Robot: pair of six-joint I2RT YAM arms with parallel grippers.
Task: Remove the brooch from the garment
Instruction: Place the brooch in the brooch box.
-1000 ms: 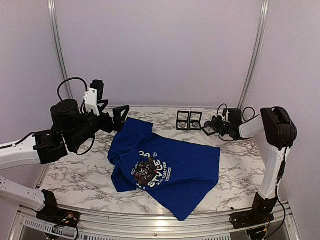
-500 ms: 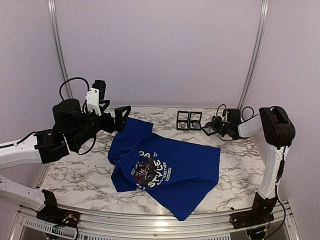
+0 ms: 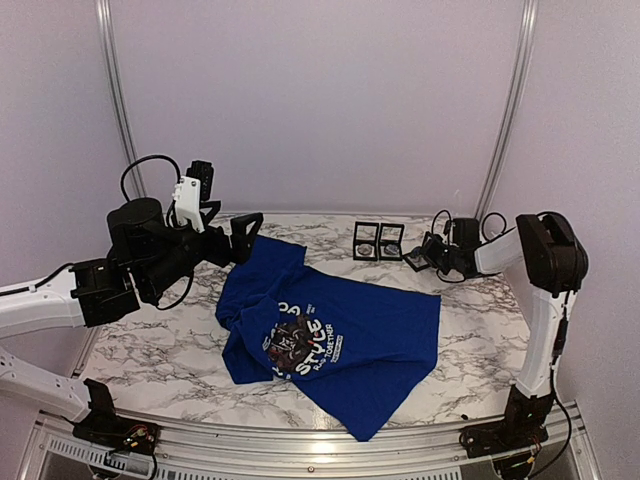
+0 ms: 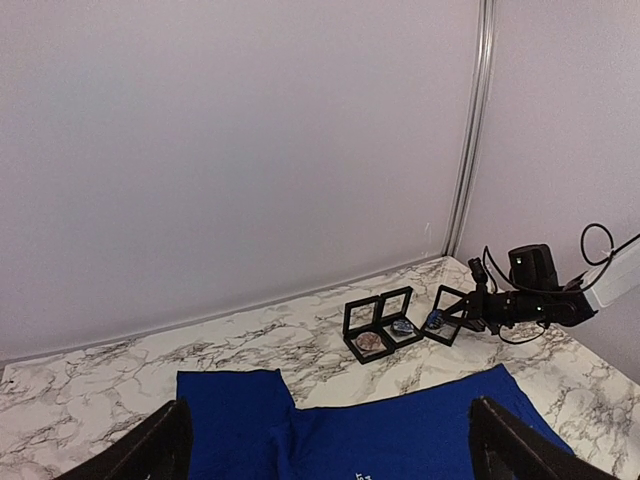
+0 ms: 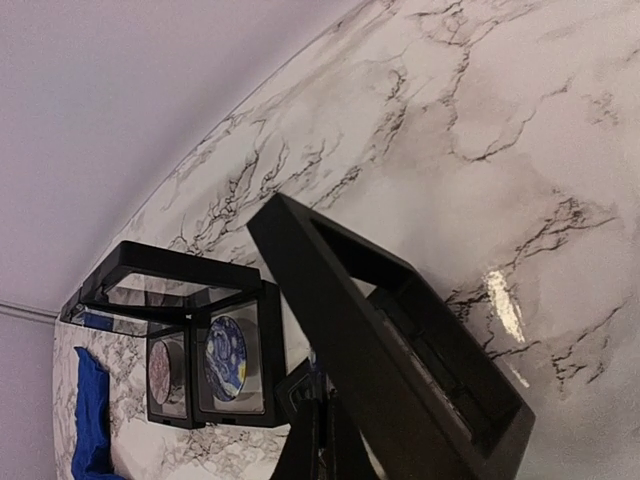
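Marble tabletop (image 3: 150, 360), lilac walls | left gripper (image 3: 228, 228) raised at far-left, jaws spread wide, empty, likely parked clear | blue panda T-shirt (image 3: 370, 330) flat mid-table, print up, no brooch discernible | twin display cases (image 3: 378, 241) behind | right gripper (image 5: 318, 440) pinched shut beside open third case (image 5: 400, 340), probably depositing; pinch contents unreadable

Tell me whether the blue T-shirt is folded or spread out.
Spread out, though rumpled: the T-shirt lies print-up across the marble table.
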